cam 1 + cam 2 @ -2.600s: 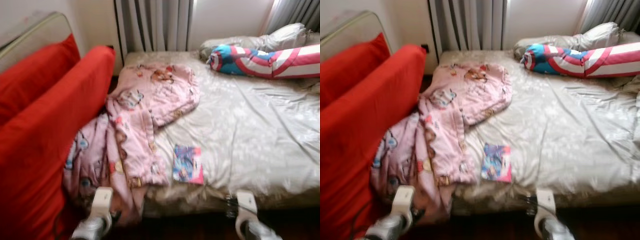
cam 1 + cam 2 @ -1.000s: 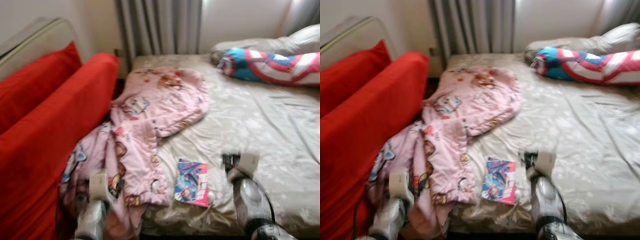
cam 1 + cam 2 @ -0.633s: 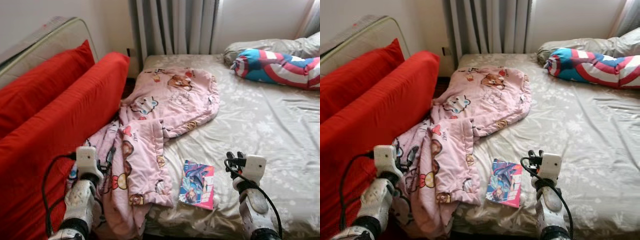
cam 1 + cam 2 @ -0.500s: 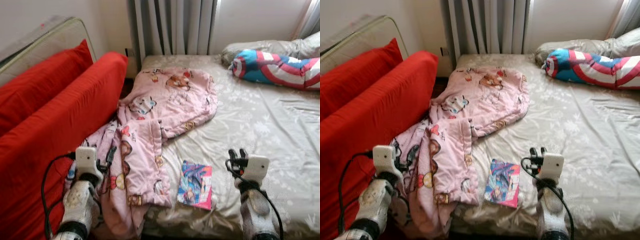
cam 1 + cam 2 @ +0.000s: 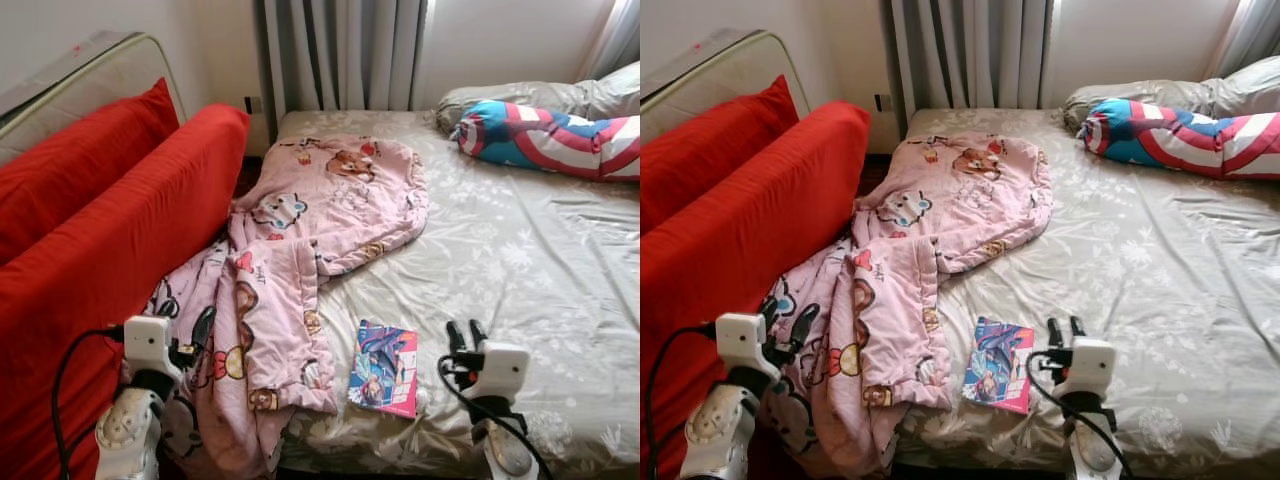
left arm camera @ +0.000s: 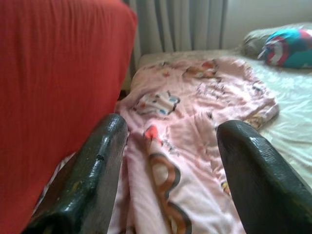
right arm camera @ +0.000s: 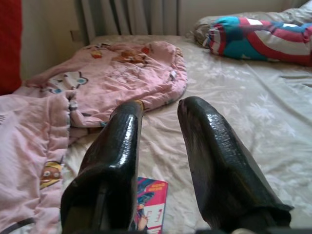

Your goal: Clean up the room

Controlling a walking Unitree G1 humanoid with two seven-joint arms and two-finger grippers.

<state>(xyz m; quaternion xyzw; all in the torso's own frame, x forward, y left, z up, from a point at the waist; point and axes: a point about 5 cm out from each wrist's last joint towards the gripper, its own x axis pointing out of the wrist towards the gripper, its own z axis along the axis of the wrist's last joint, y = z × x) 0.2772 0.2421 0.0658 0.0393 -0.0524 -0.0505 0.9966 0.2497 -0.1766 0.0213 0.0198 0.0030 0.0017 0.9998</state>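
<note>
A pink cartoon-print blanket (image 5: 320, 220) lies crumpled across the left side of the bed and spills over its near left corner. A colourful thin book (image 5: 385, 368) lies flat on the beige sheet (image 5: 520, 260) near the front edge. My right gripper (image 5: 463, 332) hovers open just right of the book, fingers pointing up the bed with nothing between them. My left gripper (image 5: 186, 316) is open well above the hanging part of the blanket, beside the red cushions; in the left wrist view its fingers (image 6: 97, 165) stand wide apart over the pink blanket (image 6: 195, 126).
Big red cushions (image 5: 110, 230) lean along the left, close to the bed. A blue, red and white bolster (image 5: 545, 135) and a grey pillow (image 5: 520, 93) lie at the bed's far right. Grey curtains (image 5: 340, 55) hang behind. A narrow dark gap runs between the cushions and the bed.
The camera has shifted and the blur has gone. Both arms rose higher in view; the right gripper now sits beside the book. Blanket and book have not moved.
</note>
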